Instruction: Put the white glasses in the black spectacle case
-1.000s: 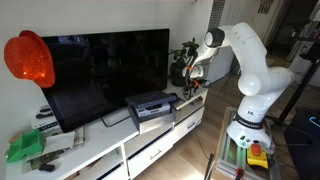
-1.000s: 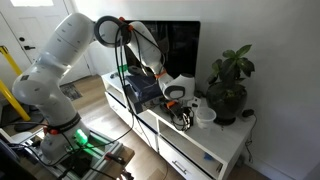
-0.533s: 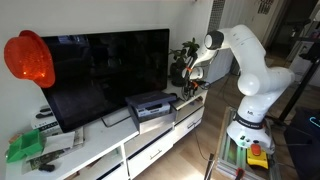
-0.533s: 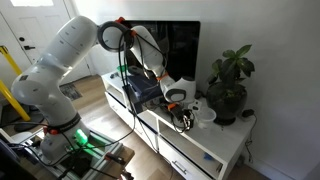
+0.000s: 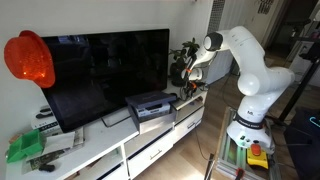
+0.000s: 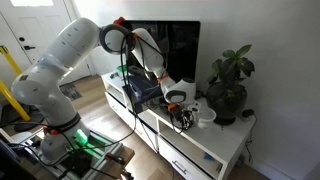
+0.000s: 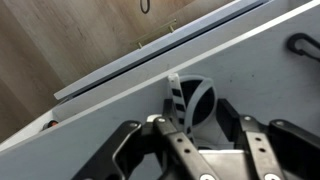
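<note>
The white glasses [image 7: 190,100], with a striped temple, lie on the white cabinet top [image 7: 90,135] near its front edge. In the wrist view my gripper [image 7: 203,122] is down over them, one finger on each side and close against the frame; the jaws are partly closed and real contact is not clear. In both exterior views the gripper [image 5: 190,80] [image 6: 183,114] reaches down to the cabinet end beside the plant. The glasses are hidden there. A black curved edge [image 7: 302,45] shows at the top right of the wrist view. The black spectacle case is not clearly seen in any view.
A potted plant [image 6: 230,82] and a white cup [image 6: 206,116] stand just past the gripper. A dark blue and grey printer-like box [image 5: 150,103] and a large TV [image 5: 105,72] fill the middle of the cabinet [image 5: 120,150]. The wooden floor [image 7: 60,40] lies beyond the cabinet's edge.
The arm has moved down a little over the glasses. No movement of the glasses shows in the exterior views.
</note>
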`<state>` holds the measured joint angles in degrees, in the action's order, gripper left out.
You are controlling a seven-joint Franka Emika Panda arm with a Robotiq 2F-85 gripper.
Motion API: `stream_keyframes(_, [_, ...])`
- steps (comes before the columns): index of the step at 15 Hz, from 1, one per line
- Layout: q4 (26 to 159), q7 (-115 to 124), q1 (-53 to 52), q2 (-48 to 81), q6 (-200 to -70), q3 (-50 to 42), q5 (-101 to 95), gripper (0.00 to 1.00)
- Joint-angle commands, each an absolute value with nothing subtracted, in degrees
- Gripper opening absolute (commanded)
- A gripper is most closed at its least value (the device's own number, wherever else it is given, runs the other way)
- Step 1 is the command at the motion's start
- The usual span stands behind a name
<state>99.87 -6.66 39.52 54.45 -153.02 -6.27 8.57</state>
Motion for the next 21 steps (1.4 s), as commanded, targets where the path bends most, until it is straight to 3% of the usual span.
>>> stream_keyframes(1, [99.07, -5.73, 39.57, 54.32, -152.77, -5.56, 10.57, 0.52])
stream_keyframes(3, [99.16, -5.74, 39.44, 53.95, -152.77, -5.28, 10.73, 0.43])
stream_keyframes(5, [99.31, -5.76, 39.29, 53.77, -152.82, -5.1, 10.74, 0.22])
stream_keyframes(9, [99.38, -5.75, 38.95, 53.59, -152.72, -5.06, 10.67, 0.05])
stream_keyframes(10, [99.43, -5.79, 38.87, 53.43, -152.46, -5.04, 10.62, 0.09])
stream_keyframes(12, [99.67, -5.8, 38.6, 52.94, -152.23, -5.09, 10.52, 0.03])
stream_keyframes(21, [103.04, -8.55, 33.32, 44.89, -143.69, -8.71, 5.71, 0.03])
